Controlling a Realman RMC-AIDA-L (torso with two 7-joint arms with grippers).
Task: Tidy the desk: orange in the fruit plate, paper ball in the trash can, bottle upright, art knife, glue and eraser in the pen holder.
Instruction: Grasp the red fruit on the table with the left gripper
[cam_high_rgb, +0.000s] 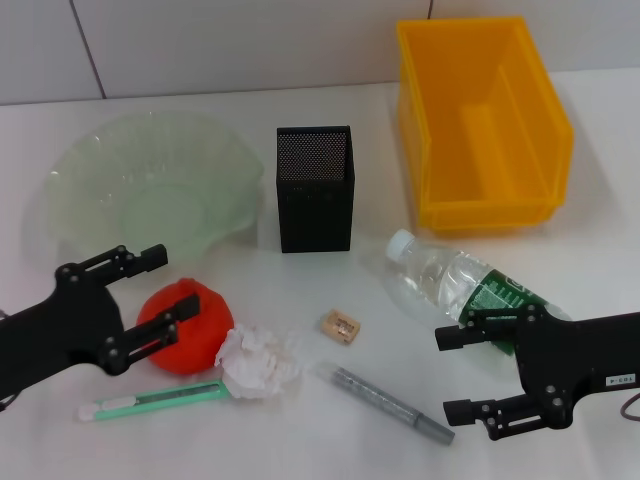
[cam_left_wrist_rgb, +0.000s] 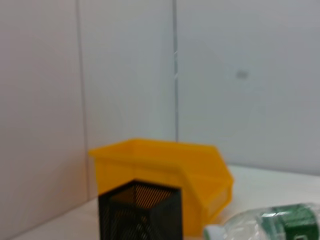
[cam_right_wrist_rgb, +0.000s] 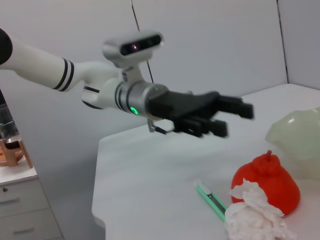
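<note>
Starting with the orange (cam_high_rgb: 185, 325): the left gripper (cam_high_rgb: 160, 290), jaws apart, is poised over it; lowering and closing is needed next. The right gripper (cam_high_rgb: 480, 372) waits open beside the bottle (cam_high_rgb: 455, 283).

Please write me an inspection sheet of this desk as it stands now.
Surface: white table.
Job's things: orange on the table beside the paper ball; fruit plate and yellow trash can hold nothing seen; bottle lying on its side; eraser loose in front of the black mesh pen holder; green art knife and grey glue stick lying flat near the front edge.
Clutter: nothing seen.
Grippers: left claw open, over the orange; right claw open, by the bottle's base.
Cables: one at the right edge.
Surroundings: pale panelled wall.
</note>
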